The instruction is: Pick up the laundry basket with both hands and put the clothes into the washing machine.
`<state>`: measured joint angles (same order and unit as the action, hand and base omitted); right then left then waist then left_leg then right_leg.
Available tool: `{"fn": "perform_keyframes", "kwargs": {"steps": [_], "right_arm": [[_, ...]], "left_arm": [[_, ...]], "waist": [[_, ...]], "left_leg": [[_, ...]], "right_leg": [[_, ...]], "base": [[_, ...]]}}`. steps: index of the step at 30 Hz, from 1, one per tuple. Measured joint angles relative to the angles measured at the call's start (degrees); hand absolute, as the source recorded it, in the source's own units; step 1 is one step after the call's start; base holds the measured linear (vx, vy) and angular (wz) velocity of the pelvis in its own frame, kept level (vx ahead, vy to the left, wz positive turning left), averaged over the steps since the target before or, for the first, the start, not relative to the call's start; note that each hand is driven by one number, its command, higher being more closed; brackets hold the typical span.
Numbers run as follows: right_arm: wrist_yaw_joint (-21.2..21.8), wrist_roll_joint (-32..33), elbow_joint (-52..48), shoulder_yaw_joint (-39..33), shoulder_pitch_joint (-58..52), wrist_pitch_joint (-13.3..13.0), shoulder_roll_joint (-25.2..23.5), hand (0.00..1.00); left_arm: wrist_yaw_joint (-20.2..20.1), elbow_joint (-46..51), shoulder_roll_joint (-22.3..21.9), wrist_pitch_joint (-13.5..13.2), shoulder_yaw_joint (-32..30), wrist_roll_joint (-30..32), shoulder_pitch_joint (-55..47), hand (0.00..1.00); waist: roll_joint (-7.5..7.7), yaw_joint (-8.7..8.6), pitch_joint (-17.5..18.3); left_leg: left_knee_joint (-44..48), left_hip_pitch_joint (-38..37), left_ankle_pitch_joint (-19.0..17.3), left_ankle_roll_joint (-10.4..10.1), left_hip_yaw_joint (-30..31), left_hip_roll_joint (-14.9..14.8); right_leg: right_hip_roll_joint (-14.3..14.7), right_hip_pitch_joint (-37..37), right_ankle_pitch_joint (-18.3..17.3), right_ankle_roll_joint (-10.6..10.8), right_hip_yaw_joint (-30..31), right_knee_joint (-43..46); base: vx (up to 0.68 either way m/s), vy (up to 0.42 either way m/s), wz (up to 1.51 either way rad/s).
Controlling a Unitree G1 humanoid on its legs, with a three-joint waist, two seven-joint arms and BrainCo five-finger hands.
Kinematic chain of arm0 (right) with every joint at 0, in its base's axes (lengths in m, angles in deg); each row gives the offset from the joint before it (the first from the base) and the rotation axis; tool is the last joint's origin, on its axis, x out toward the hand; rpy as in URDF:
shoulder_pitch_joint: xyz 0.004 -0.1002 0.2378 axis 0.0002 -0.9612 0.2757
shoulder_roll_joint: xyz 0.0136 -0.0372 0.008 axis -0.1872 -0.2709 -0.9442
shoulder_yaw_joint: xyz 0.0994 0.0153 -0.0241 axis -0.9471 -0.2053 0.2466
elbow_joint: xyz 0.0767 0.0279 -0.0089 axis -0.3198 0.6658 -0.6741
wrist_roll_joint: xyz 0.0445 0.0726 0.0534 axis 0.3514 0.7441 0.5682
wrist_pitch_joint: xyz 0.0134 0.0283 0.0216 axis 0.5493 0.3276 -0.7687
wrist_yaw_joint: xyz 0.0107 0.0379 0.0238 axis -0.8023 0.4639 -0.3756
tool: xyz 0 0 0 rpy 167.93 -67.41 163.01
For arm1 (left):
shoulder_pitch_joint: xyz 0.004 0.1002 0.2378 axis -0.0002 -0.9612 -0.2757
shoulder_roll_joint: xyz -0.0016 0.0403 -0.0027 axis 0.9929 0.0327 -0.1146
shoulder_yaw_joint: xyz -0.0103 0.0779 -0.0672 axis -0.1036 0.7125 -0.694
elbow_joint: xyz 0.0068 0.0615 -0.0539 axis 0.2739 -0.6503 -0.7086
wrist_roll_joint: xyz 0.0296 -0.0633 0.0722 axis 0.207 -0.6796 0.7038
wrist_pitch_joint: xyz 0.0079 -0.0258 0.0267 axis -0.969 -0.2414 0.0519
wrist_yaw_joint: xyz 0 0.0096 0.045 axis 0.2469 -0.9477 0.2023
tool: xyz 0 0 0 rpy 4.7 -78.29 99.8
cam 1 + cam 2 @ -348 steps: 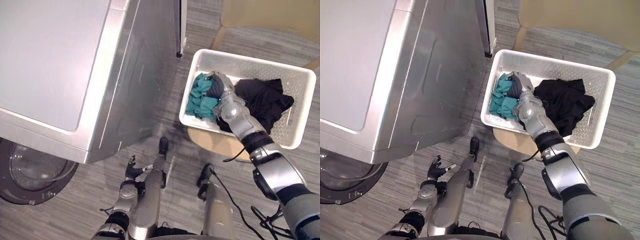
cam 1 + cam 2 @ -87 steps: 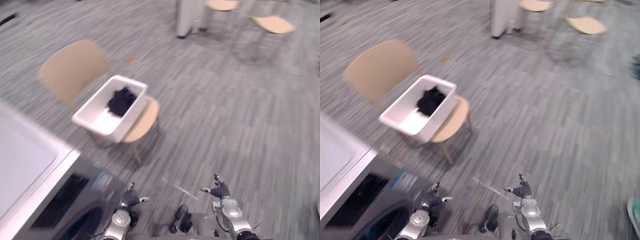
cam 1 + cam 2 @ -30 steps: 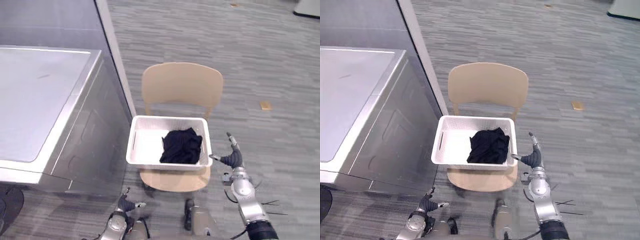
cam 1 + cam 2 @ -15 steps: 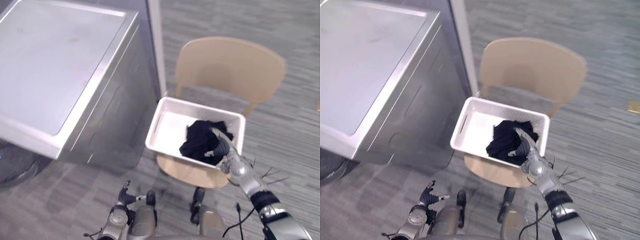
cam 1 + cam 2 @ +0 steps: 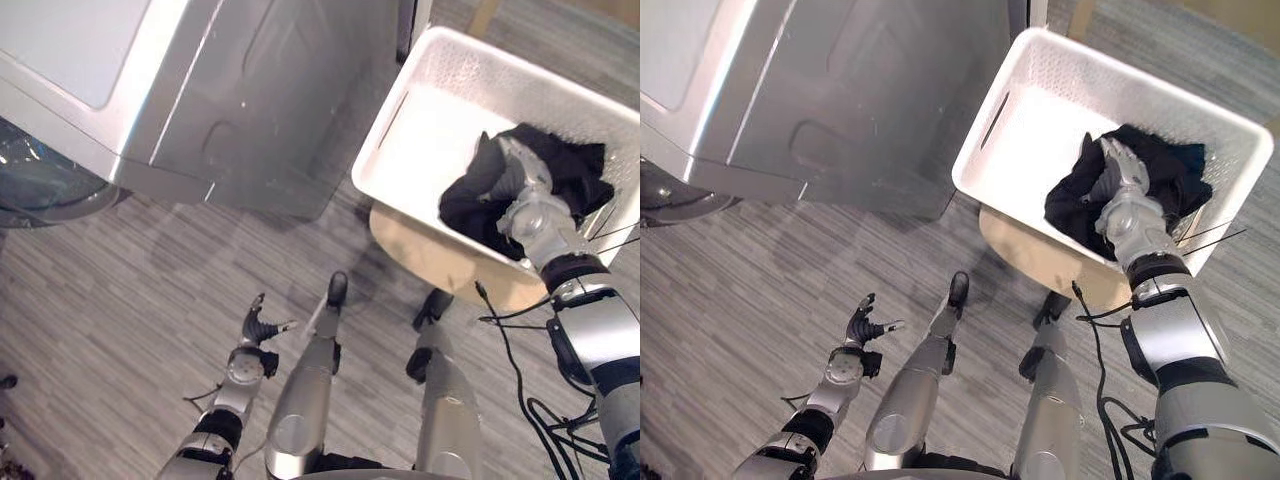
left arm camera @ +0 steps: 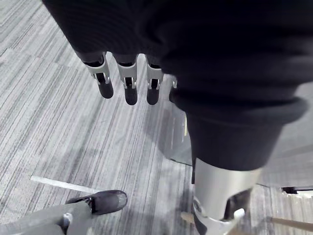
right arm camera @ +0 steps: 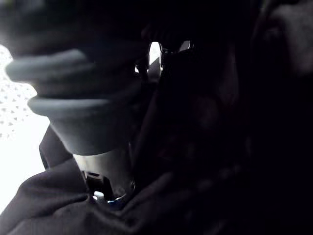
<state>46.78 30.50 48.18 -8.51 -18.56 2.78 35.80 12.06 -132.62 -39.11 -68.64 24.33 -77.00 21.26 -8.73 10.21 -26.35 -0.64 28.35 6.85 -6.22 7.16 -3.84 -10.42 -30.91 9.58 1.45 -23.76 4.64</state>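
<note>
Now viewed closer and more steeply than half a second ago, by camera shift alone: washing machine (image 5: 200,90) at upper left, white laundry basket (image 5: 420,130) at upper right on pale wooden chair (image 5: 420,240), just beside the machine's corner as before. Black clothes (image 5: 575,170) heaped toward the basket's right end; teal garment of eleven seconds back gone from it. Reaching further in than before, right hand (image 5: 1130,215) pressed down onto the black heap, half sunk in cloth; cannot tell whether closed on it. Low over grey floor (image 5: 120,290), left hand (image 5: 255,325) spread open, holding nothing.
</note>
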Motion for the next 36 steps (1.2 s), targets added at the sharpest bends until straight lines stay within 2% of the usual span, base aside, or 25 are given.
{"fn": "perform_keyframes", "kwargs": {"steps": [6, 13, 15, 20, 22, 25, 28, 31, 35, 36], "right_arm": [[0.41, 0.1, -1.42, 3.35, 2.82, 1.43, 0.5, 1.0], [1.08, 2.41, -5.52, 1.4, 1.81, 2.14, -1.25, 1.0], [0.74, 2.57, -10.92, -0.72, -0.19, 2.38, -2.28, 1.0], [-1.17, 4.62, -29.68, -6.48, -3.99, 1.67, -3.32, 1.0], [-1.9, 6.82, -36.74, -8.89, -9.36, 0.42, -6.92, 1.0], [-1.85, 11.64, -45.51, -12.46, -20.85, -1.14, -13.09, 1.0], [-1.01, 18.13, -52.93, -13.86, -30.41, -3.01, -20.06, 1.0], [0.98, 24.38, -58.61, -14.72, -37.57, -5.45, -26.2, 1.0], [2.14, 31.71, -62.81, -16.25, -42.14, -7.1, -31.5, 1.0], [2.32, 35.17, -65.15, -16.14, -43.92, -8.11, -33.38, 1.0]], "left_arm": [[-0.09, 1.19, -3.49, 0.01, 0.0, -0.11, 0.57, 0.0], [-0.12, 1.06, -3.89, 0.1, 1.53, -0.64, 0.82, 0.0], [-0.12, 1.06, -3.38, 0.17, 1.5, -0.66, 0.73, 0.0], [-0.13, 1.12, -2.06, 0.31, 0.92, -0.57, -0.12, 0.0], [-0.16, 1.12, -0.96, 0.47, -0.41, -0.47, -2.45, 0.0], [-0.25, 1.07, -0.71, 1.58, -0.98, 0.23, -6.6, 0.0], [-0.34, 1.05, -0.84, 2.02, -1.02, 0.64, -10.29, 0.0], [-0.35, 1.14, -1.14, 2.39, -1.29, 0.65, -12.18, 0.0], [-0.27, 4.13, -2.32, 2.45, -2.79, 0.59, -14.35, 0.0], [-0.24, 6.19, -2.57, 2.46, -2.75, 0.47, -16.11, 0.0]], "waist": [[0.02, 0.01, 0.0], [0.53, -0.6, -0.32], [1.34, -1.43, -0.83], [2.17, -3.06, -0.45], [4.49, -3.31, 0.93], [7.1, -3.78, 5.13], [8.01, -4.93, 9.19], [8.53, -5.22, 13.12], [8.79, -5.54, 15.14], [8.93, -5.78, 15.8]], "left_leg": [[-1.03, -0.09, 0.83, -0.1, -1.15, -0.08], [-1.09, -2.37, 1.4, -0.25, -2.19, -0.07], [-1.09, -5.25, 1.38, -0.23, -2.36, -0.19], [-1.1, -9.16, 0.32, 0.35, -2.67, -0.46], [-1.09, -11.03, -0.8, 0.57, -3.14, -1.13], [-1.13, -13.52, -1.71, 0.03, -3.38, -1.77], [-1.43, -16.76, -2.84, 0.13, -3.95, -1.87], [-1.45, -19.23, -3.48, -0.06, -4.83, -1.83], [-1.39, -22.38, -4.67, 0.0, -5.71, -2.13], [-1.25, -23.35, -5.16, -0.14, -6.2, -2.2]], "right_leg": [[-0.64, -1.56, -0.01, -0.01, 1.06, 1.37], [-0.07, -0.31, 0.0, -0.04, 2.72, 1.71], [0.29, 2.85, 0.01, -0.04, 2.97, 0.89], [1.58, 7.83, 0.03, 0.33, 3.4, -1.88], [2.56, 9.8, 0.15, 0.56, 4.12, -3.33], [3.47, 12.82, 0.12, 0.58, 4.13, -4.87], [3.71, 16.2, 0.04, 0.55, 4.34, -5.96], [3.91, 18.79, 0.21, 0.76, 5.13, -7.44], [4.41, 21.89, 0.23, 0.81, 5.91, -8.48], [4.56, 22.63, 0.27, 0.86, 6.68, -8.75]], "base": [[-0.04, -0.025, -0.06], [0.02, -0.049, -0.09], [0.02, -0.039, 0.01], [-0.02, -0.019, -0.04], [0.03, -0.034, -0.2], [0.1, -0.024, -0.07], [0.15, 0.023, -0.04], [0.11, 0.032, -0.14], [0.05, 0.019, -0.11], [0.02, 0.019, -0.22]]}}
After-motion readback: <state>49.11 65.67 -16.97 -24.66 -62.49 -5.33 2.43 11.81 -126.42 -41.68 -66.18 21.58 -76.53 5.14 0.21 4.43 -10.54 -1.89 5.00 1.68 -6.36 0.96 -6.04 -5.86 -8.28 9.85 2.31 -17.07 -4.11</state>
